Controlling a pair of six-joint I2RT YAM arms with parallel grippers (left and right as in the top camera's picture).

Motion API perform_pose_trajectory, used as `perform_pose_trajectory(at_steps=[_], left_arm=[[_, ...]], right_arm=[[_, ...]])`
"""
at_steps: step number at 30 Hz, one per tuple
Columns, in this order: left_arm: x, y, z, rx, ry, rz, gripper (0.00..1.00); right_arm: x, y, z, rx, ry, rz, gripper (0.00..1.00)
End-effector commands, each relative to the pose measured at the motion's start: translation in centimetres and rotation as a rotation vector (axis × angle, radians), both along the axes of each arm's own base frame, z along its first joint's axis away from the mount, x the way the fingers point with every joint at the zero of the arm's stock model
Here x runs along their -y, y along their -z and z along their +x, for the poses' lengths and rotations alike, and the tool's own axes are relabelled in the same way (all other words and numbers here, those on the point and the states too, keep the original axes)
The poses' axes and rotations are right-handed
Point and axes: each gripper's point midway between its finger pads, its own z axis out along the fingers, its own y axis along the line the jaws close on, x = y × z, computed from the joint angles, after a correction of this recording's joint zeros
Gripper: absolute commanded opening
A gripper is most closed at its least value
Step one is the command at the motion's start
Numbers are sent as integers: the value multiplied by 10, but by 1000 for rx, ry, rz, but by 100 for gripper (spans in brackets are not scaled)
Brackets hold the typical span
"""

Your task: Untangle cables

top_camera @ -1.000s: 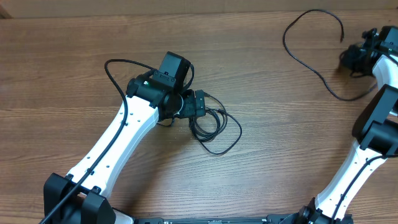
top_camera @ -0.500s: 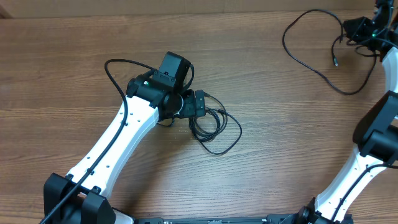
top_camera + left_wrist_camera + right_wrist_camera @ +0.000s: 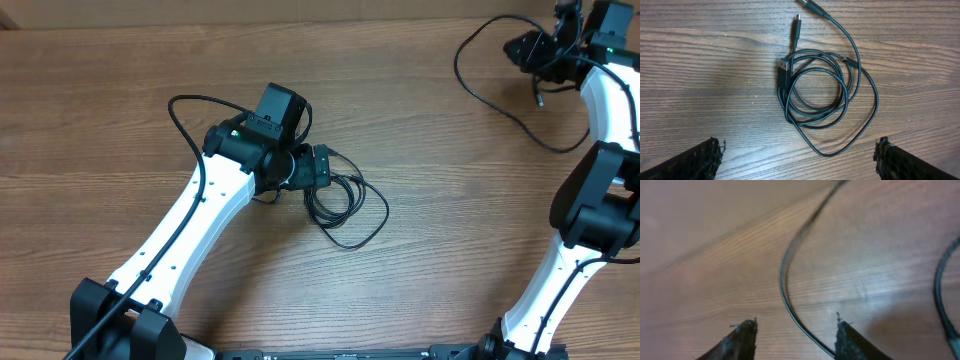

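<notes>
Mid-untangling: the right gripper holds its jaws parted over the lone cable (nothing clamped). The left gripper, jaws wide, hovers above the coiled bundle and probably needs to pinch a plug next.

The table is brown wood grain, smooth with a dull satin finish. The cables have smooth black plastic sheaths, faintly shiny; one plug ends in bare metal. The left gripper has rough, grainy black fingers. The left arm is glossy white plastic.
</notes>
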Motion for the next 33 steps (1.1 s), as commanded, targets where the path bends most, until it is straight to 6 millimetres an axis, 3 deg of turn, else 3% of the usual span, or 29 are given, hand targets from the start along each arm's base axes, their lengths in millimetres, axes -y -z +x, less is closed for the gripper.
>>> perform_pose_trajectory(at_steps=[1, 4, 7, 12, 15, 20, 22, 27, 33], left_arm=[[-4, 1, 2, 3, -16, 11, 100], [-4, 1, 2, 3, -16, 11, 100], [-4, 1, 2, 3, -16, 11, 100], [-4, 1, 2, 3, -16, 11, 100], [-4, 1, 2, 3, -16, 11, 100], [-4, 1, 2, 3, -16, 11, 100], [-4, 1, 2, 4, -16, 11, 100], [-4, 1, 2, 3, -16, 11, 100], [-4, 1, 2, 3, -16, 11, 100]], right_arm=[[-6, -6, -4, 8, -52, -87, 56], [-13, 9, -8, -27, -58, -115, 71], [-17, 21, -7, -60, -45, -169, 77], [12, 24, 0, -90, 122, -367, 100], [27, 22, 1, -100, 217, -410, 100], [25, 23, -1, -108, 208, -400, 100], [13, 26, -2, -110, 165, -346, 100], [-39, 35, 0, -67, -84, -210, 99], [-64, 56, -7, -90, -249, -283, 81]])
